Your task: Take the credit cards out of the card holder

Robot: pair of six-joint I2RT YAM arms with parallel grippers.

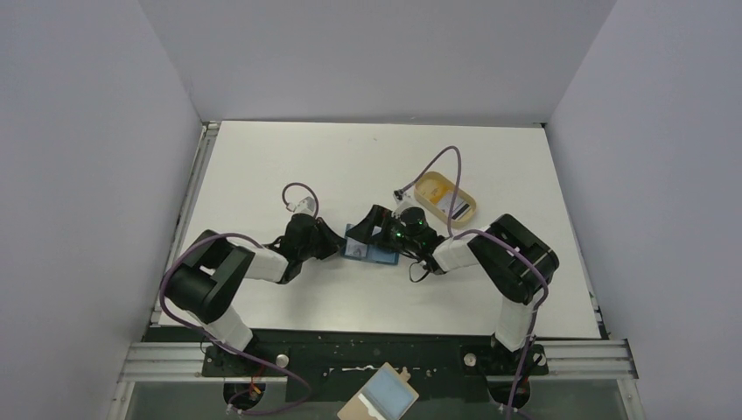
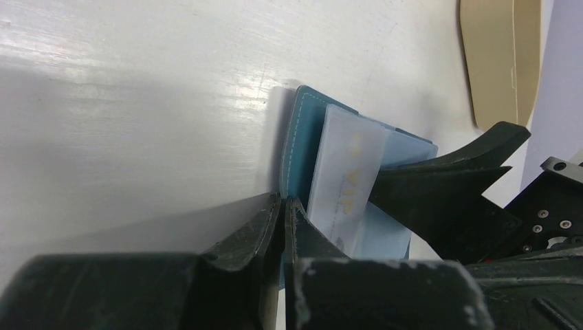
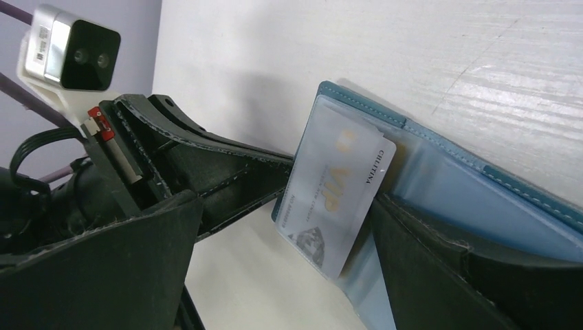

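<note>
The teal card holder [image 1: 366, 248] lies open on the white table [image 1: 289, 166], a little nearer than centre, with the two grippers meeting over it. The left gripper [image 2: 283, 206] comes in from 9 o'clock, and its fingers are pressed together on the holder's stitched teal edge, pinning that flap. The right gripper [image 3: 292, 213] reaches in from 3 o'clock with its jaws spread apart. One finger [image 3: 440, 275] lies over the pale blue inner pockets, and the other sits on the far side of a pale VIP card [image 3: 337, 196]. That card stands partly out of its pocket, tilted across the opened holder. It seems to lie between the spread fingers, though I cannot tell whether either finger touches it. At about 2 o'clock from the holder, well apart from it, sits a tan oval tray [image 1: 425, 185] holding a second card [image 1: 458, 206] with dark markings. A tan board [image 1: 385, 398] with a light-blue rectangle rests at 6 o'clock, past the table's near edge.
</note>
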